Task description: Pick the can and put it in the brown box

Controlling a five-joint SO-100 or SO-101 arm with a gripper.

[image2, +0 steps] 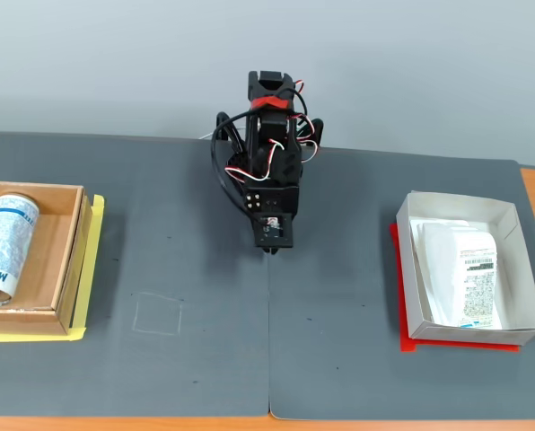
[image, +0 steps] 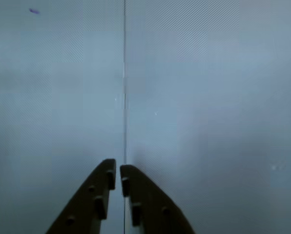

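The can (image2: 4, 244), white with blue lettering, lies on its side inside the brown box (image2: 67, 260) at the left edge of the fixed view. My gripper (image2: 269, 252) hangs folded near the arm's base at the middle of the dark mat, far from the box. In the wrist view the gripper (image: 118, 171) points at bare grey mat, its two fingertips nearly touching with nothing between them. Neither the can nor the brown box shows in the wrist view.
A white paper box (image2: 510, 223) holding a white labelled packet (image2: 465, 269) stands on a red sheet at the right. A yellow sheet (image2: 90, 287) lies under the brown box. A seam (image2: 269, 350) splits the grey mat down the middle.
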